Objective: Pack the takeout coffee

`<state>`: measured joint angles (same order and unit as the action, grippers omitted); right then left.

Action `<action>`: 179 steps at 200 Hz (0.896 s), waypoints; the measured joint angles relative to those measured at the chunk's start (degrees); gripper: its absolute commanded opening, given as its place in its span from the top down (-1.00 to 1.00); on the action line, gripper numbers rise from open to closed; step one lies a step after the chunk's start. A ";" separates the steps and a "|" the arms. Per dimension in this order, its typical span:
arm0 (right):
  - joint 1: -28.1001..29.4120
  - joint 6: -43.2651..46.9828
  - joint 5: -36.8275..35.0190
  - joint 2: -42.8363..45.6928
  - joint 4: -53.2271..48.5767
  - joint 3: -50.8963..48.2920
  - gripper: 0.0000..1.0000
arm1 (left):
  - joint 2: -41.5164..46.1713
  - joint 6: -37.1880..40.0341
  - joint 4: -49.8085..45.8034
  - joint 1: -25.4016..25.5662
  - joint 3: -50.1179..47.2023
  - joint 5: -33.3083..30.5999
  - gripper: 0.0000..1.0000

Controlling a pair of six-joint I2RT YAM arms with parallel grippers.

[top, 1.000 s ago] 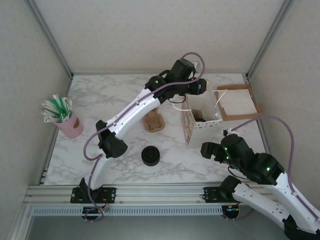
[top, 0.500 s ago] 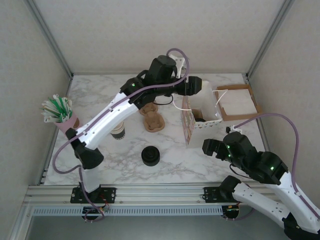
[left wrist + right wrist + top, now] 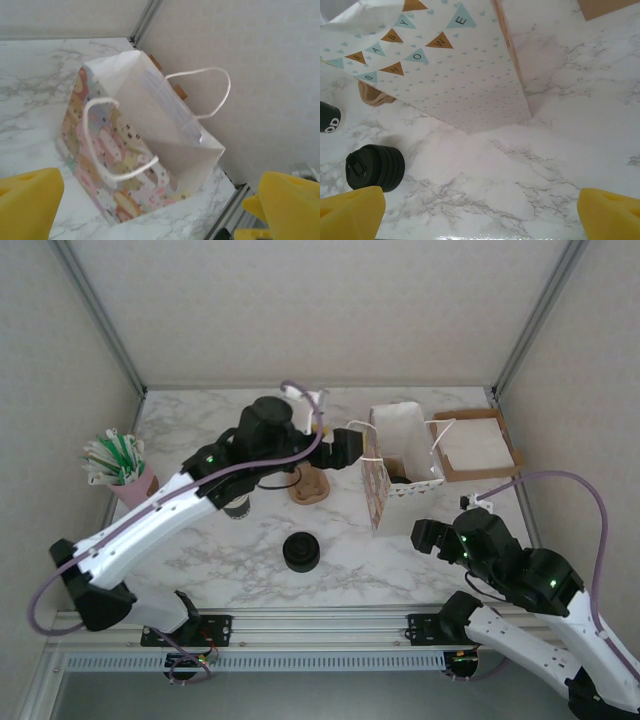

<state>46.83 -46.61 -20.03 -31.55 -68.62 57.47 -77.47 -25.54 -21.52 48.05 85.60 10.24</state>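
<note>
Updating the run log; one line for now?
left gripper: open, facing bag | right gripper: open | takeout coffee: in bag

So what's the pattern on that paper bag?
The bag has tiny blue hearts and teal-and-brown bunting on white, clearest in the right wrist view.

A paper gift bag (image 3: pixel 395 435) stands on the worktop (image 3: pixel 350 565), and the takeout coffee (image 3: pixel 400 478) is seen inside at its near end. A tray (image 3: pixel 466 417) is set just right of the bag. To the bag's left are found a cardboard holder (image 3: pixel 308 486), then a cup stack (image 3: pixel 237 505), and farthest a pot of straws (image 3: pixel 135 485). A pile of lids (image 3: pixel 300 552) is placed before the bag, leftward.
</note>
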 measured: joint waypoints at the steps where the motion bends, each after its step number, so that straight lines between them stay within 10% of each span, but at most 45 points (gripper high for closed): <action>1: 0.00 -0.02 0.00 0.07 -0.02 -0.04 -0.98 | 0.24 -0.02 0.02 0.00 -0.28 -0.02 -0.99; 98: -0.02 -2.64 -0.79 4.50 0.15 -7.45 -0.98 | 12.57 -6.78 13.90 0.00 -28.37 -3.80 -0.99; 179: 0.00 -5.81 -0.98 3.32 2.60 -11.52 -0.97 | 10.38 -12.02 19.96 0.00 -32.59 -4.33 -0.99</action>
<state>46.83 -52.42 -21.02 -28.23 -66.02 45.95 -67.09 -37.56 -1.56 48.05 53.01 5.91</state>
